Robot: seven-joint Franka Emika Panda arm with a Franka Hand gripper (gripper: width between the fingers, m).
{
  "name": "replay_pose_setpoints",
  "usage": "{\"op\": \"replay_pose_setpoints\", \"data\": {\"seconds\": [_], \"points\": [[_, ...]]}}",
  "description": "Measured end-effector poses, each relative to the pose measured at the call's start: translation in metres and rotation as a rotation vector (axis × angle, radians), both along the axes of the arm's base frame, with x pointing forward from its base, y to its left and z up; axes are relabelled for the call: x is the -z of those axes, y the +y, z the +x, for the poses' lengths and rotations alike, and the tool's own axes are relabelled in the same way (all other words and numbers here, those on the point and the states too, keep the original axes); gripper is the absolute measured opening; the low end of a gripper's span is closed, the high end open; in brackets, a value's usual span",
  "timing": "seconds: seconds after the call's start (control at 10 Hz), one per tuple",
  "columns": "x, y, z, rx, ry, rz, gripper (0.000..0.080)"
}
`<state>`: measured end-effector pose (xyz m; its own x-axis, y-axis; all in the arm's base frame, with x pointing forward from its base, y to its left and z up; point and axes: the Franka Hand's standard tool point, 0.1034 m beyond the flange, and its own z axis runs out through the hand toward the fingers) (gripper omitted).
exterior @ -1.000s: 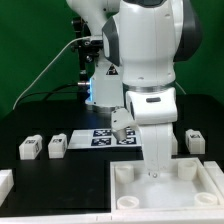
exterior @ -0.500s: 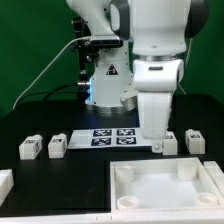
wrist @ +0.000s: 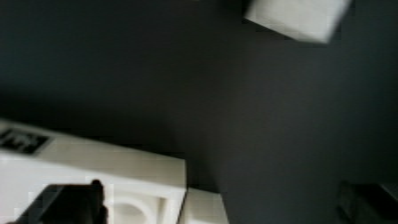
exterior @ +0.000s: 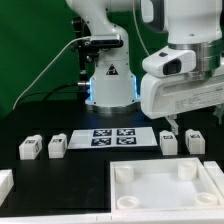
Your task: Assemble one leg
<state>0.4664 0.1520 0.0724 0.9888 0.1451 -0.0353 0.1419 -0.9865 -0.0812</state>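
Observation:
Four small white legs with markers lie on the black table: two at the exterior view's left (exterior: 29, 148) (exterior: 57, 146) and two at its right (exterior: 168, 142) (exterior: 195, 140). The large white square piece (exterior: 165, 186) with round corner sockets lies in front. My gripper (exterior: 192, 120) hangs above the right pair of legs, open and empty. In the wrist view the gripper (wrist: 221, 205) shows dark fingers (wrist: 68, 205) set wide apart. That view also shows a corner of the square piece (wrist: 89, 170) with a socket, and a white block (wrist: 299, 18) farther off.
The marker board (exterior: 112, 137) lies in the middle behind the square piece. The robot base (exterior: 108, 75) stands at the back. A white part (exterior: 5, 184) shows at the front of the exterior view's left edge.
My gripper has risen from the square piece's back edge and swung up toward the exterior view's right. The legs and the square piece have not moved.

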Motion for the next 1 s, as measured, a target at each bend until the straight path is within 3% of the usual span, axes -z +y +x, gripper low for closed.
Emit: {"op": "replay_pose_setpoints", "data": {"seconds": [0.4, 0.5, 0.6, 0.7, 1.0], "points": [[0.002, 0.005, -0.006, 0.101, 0.079, -0.016, 0.0649], [0.006, 0.018, -0.019, 0.107, 0.153, -0.033, 0.0649], [0.004, 0.025, -0.030, 0.082, 0.304, -0.069, 0.0649], [0.005, 0.030, -0.031, 0.078, 0.409, -0.089, 0.0649], [0.009, 0.028, -0.047, 0.042, 0.736, -0.156, 0.0649]]}}
